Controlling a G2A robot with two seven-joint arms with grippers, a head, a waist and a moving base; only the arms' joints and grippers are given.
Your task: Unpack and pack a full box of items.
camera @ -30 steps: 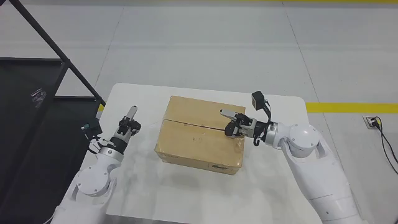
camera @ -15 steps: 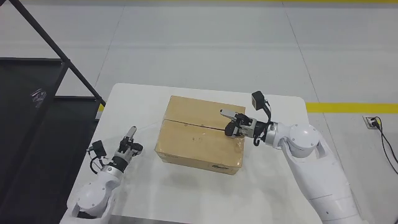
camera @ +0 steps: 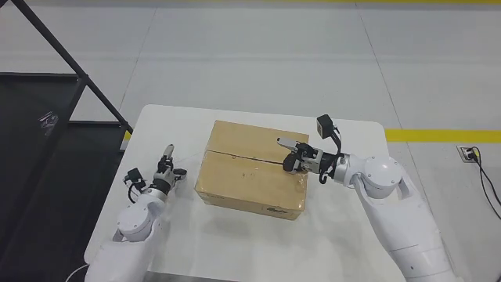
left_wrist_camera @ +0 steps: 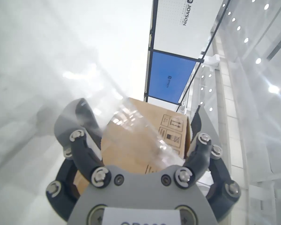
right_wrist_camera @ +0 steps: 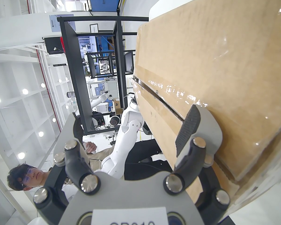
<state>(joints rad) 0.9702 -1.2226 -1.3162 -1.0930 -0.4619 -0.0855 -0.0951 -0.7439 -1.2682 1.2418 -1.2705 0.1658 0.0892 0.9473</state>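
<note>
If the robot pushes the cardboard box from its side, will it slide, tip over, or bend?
Probably slides rather than tips: the cardboard box is low and wide, flat on the table. Its walls look stiff, though the taped seam may give under pressure. It seems closed, so possibly heavy.

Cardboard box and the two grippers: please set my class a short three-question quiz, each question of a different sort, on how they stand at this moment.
1. True or false: the cardboard box is shut on top.
2. Pick one. The right gripper is: A) over the box's top, by the end of the seam; B) down on the bare table, far from the box; C) deep inside the box.
3. Fill the gap: the left gripper, beside the box and apart from it, has its jaws ____.

Key: 1 true; 2 A; 3 open.
</note>
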